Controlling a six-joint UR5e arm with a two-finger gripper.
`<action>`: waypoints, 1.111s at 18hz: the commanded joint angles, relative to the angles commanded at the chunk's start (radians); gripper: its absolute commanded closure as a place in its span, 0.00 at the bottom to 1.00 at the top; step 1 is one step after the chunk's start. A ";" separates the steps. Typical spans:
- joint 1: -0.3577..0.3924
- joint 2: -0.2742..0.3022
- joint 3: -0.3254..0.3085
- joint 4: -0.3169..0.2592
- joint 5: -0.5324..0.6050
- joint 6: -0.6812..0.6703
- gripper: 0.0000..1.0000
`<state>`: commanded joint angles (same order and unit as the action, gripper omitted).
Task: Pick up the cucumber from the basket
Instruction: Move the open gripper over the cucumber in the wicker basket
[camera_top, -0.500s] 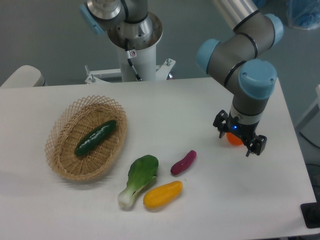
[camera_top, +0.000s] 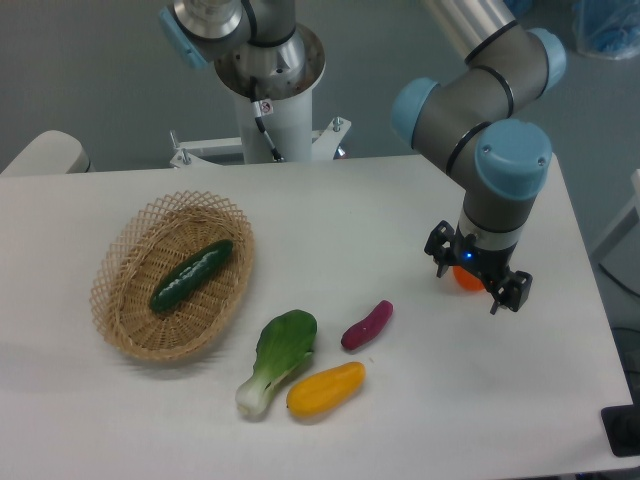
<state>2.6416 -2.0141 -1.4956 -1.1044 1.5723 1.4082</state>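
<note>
The cucumber (camera_top: 192, 274) lies on a slant in the middle of the basket (camera_top: 122, 318), on the left of the worktop (camera_top: 360, 210), while the gripper (camera_top: 478, 279) hangs over the right side, well apart from it, fingers spread and holding nothing. An orange object (camera_top: 466, 279) sits just behind the fingers, partly hidden, so what it is cannot be told. The chief risk is the long crossing: the bok choy (camera_top: 279, 359), the purple piece (camera_top: 367, 325) and the yellow vegetable (camera_top: 326, 389) lie near a low path between gripper and basket, and a sweep too close to the worktop would likely knock them. At the basket, the raised lattice rim could catch a finger if the descent comes in off-centre — the light wicker would probably slide or tip. The cucumber looks glossy and round, so a grasp not squared across its slanted axis may let it roll or squirt out. Starting away carelessly could also nudge the orange object.
</note>
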 joint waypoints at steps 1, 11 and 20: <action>-0.011 0.005 -0.009 -0.002 0.009 -0.002 0.00; -0.156 0.149 -0.228 0.002 0.002 -0.228 0.00; -0.291 0.256 -0.399 0.011 0.002 -0.304 0.00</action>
<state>2.3502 -1.7581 -1.8943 -1.0937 1.5739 1.1045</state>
